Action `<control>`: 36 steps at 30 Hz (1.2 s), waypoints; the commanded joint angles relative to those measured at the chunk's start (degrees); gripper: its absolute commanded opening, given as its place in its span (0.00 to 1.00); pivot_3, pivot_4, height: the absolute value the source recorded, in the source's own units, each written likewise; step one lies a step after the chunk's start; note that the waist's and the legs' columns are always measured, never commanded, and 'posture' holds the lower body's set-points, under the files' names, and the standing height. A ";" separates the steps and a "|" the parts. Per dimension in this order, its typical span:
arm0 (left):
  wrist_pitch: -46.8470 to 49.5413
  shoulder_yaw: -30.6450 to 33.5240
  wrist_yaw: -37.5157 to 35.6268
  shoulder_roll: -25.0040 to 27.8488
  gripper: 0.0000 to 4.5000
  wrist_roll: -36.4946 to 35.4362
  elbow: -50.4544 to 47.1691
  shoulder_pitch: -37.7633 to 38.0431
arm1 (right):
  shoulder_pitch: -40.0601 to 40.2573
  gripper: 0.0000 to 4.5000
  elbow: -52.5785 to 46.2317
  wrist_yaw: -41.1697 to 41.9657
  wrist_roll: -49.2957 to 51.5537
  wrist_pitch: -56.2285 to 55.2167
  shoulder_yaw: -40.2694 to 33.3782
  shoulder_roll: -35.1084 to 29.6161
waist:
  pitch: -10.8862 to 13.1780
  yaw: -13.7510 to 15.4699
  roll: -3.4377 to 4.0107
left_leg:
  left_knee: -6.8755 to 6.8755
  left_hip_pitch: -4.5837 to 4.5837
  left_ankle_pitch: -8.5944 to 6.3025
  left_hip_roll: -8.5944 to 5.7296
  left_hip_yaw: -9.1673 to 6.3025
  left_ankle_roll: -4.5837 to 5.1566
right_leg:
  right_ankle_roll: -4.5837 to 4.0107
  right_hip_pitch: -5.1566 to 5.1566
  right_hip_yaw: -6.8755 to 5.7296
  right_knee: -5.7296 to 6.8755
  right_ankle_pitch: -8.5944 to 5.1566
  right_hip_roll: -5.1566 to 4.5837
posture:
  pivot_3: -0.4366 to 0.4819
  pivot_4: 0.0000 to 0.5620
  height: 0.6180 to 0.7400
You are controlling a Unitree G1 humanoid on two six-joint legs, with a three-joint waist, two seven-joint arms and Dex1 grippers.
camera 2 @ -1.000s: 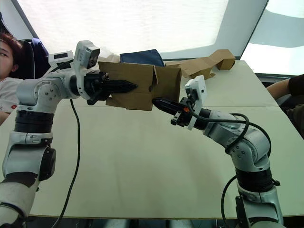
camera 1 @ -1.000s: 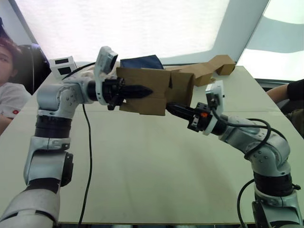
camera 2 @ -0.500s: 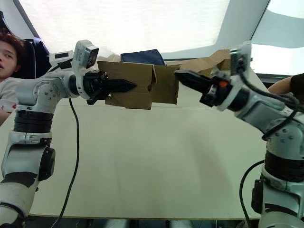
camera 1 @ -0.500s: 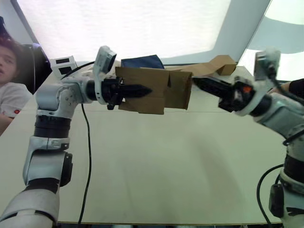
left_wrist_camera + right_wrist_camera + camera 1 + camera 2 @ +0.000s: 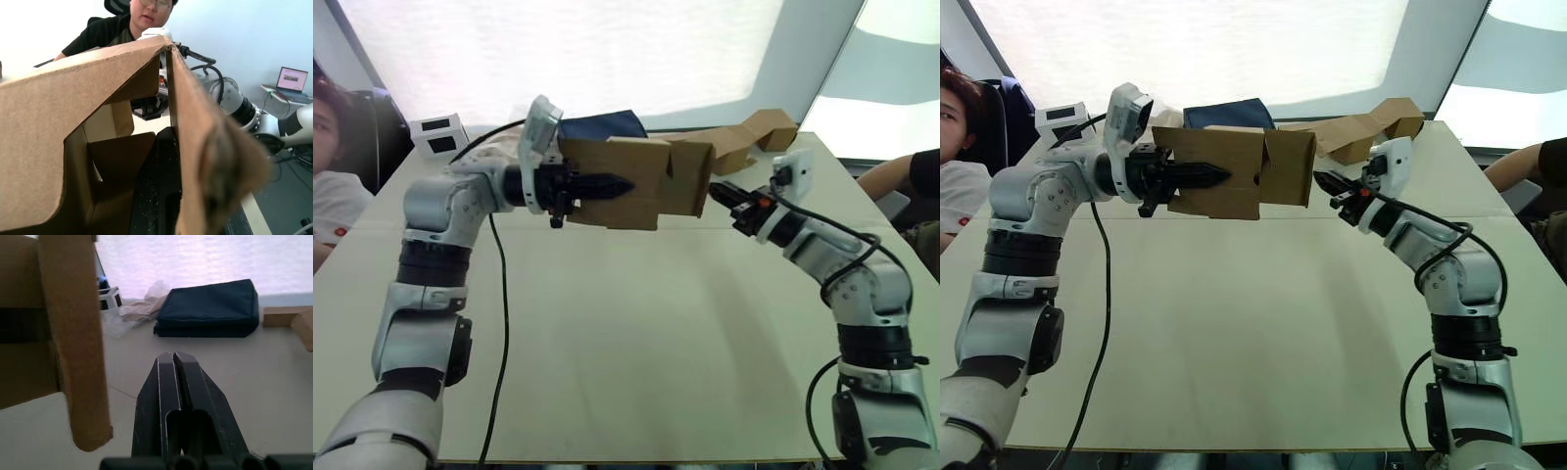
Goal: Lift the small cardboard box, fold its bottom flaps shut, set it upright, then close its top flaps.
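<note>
Bag (image 5: 1226, 114) behind box (image 5: 1234, 174), cardboard (image 5: 1361, 132) beside.

The left arm is raised with its elbow bent, forearm reaching level toward the robot's right. The left gripper (image 5: 617, 185) has its black fingers (image 5: 1197, 176) pressed together on a wall of the small cardboard box (image 5: 641, 181), holding it in the air; in the left wrist view one finger lies inside the box against that wall. The right arm bends up from a low elbow, forearm angled up and toward the robot's left. The right gripper (image 5: 1324, 180) points at the box's right end, just beside it, its fingers (image 5: 166, 382) pressed together and holding nothing.
</note>
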 commanded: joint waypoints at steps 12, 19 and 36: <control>0.60 2.00 1.38 0.82 0.00 -2.16 -2.46 0.53 | 3.93 0.00 -12.67 -0.72 22.20 11.00 -6.52 4.18 | 0.00 -0.15 0.00 | 0.01 0.06 0.04 0.00 -0.05 -0.06 | -0.01 0.00 -0.02 0.18 0.00 0.03 | 0.48 0.27 1.00; 1.22 2.14 1.64 0.51 0.00 -3.23 -1.71 -0.21 | 5.55 0.15 -13.15 -4.09 26.70 10.61 -7.14 8.05 | 0.00 -0.02 0.00 | 0.01 0.06 0.04 0.00 -0.05 -0.06 | -0.01 0.00 -0.02 0.17 0.00 0.04 | 0.48 0.27 1.00; 2.68 3.48 2.03 0.51 0.00 -4.51 -0.21 -1.10 | 11.75 0.44 -13.03 -8.81 39.18 9.73 -7.44 14.26 | 0.00 -0.08 0.00 | 0.01 0.06 0.05 0.00 -0.05 -0.06 | -0.01 0.00 -0.02 0.18 0.00 0.04 | 0.48 0.27 1.00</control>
